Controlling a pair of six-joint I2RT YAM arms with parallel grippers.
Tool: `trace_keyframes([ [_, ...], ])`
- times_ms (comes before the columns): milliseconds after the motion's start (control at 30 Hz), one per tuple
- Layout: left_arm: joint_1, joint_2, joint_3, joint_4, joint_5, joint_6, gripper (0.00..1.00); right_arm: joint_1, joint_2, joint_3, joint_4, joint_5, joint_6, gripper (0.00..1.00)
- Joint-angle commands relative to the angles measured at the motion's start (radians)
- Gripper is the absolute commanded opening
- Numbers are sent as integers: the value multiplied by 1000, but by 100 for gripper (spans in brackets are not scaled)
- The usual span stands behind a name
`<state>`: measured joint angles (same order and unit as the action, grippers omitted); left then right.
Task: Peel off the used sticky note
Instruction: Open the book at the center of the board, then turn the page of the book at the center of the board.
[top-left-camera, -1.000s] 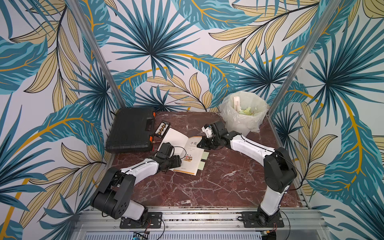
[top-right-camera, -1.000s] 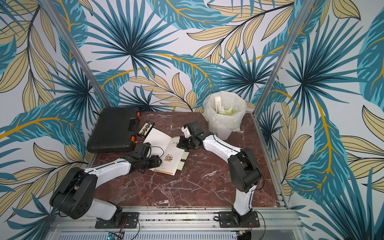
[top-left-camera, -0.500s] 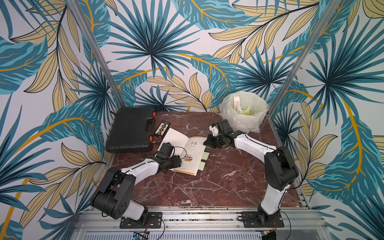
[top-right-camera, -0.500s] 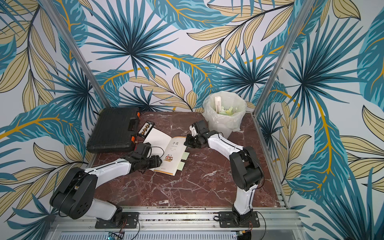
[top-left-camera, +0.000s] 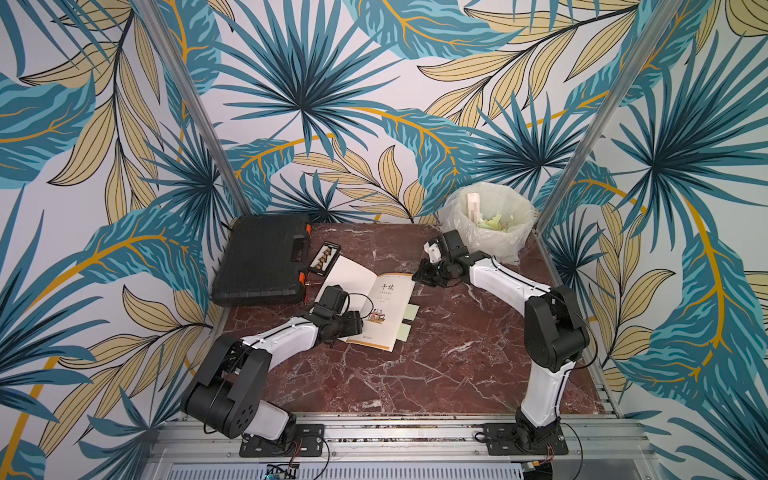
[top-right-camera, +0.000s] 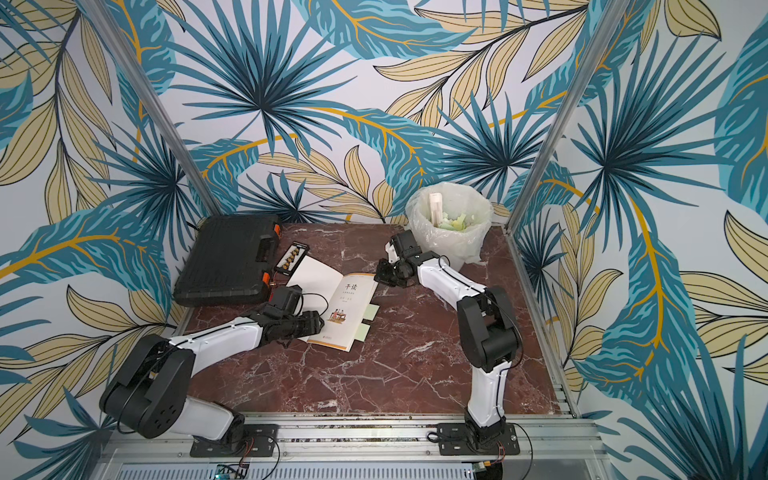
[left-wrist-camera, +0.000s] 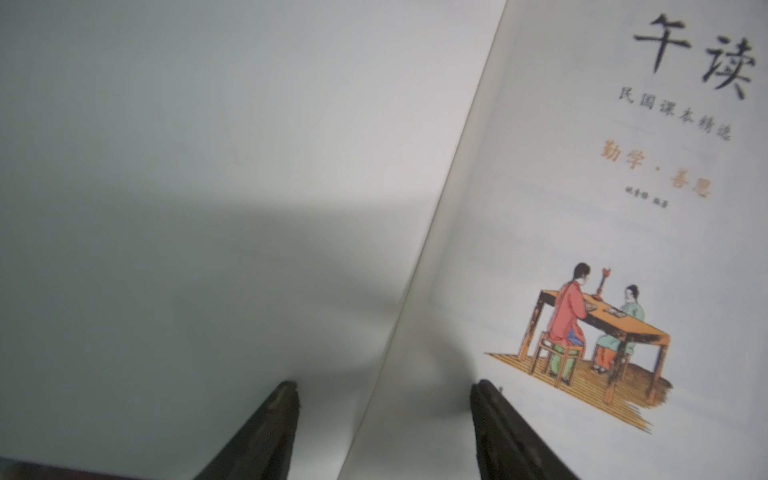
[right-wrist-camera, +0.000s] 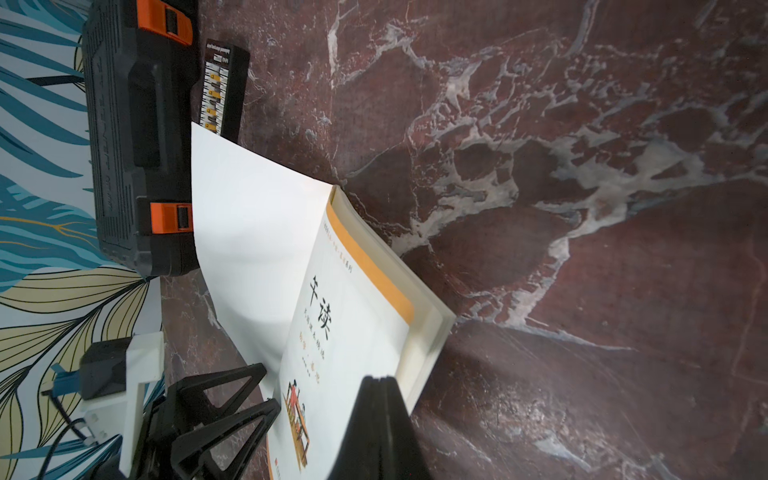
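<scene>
1. Marble bench (top-left-camera: 415, 374), centre-left: two pale-green sticky notes (top-left-camera: 410, 311) stick out of the open book (top-left-camera: 386, 307), on its edge facing the bench's right side.
2. Left gripper (left-wrist-camera: 384, 384): jaws apart, straddling the book's gutter.
3. Right gripper (right-wrist-camera: 384, 378): jaws closed, nothing seen between them, at the book's far right corner.
4. Black tool case (top-left-camera: 262, 266) back-left corner; lined bin (top-left-camera: 490, 232) back-right corner.

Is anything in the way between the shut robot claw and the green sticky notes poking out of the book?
No, nothing visible. The shut right gripper sits by the open white book's far corner, and only red marble table lies between it and the nearest pale green sticky note.
</scene>
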<state>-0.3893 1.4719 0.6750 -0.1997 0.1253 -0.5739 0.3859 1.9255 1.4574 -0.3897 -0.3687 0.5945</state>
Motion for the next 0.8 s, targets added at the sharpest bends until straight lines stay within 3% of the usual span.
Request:
trace_keyframes([
  [0, 0, 21, 3, -47, -22, 7, 69, -7, 36, 18, -44, 22, -21, 0],
  [467, 0, 14, 4, -50, -18, 7, 69, -15, 84, 45, -44, 9, -20, 0],
  [767, 0, 4, 6, -57, -22, 7, 69, -13, 153, 154, -155, 38, -71, 0],
])
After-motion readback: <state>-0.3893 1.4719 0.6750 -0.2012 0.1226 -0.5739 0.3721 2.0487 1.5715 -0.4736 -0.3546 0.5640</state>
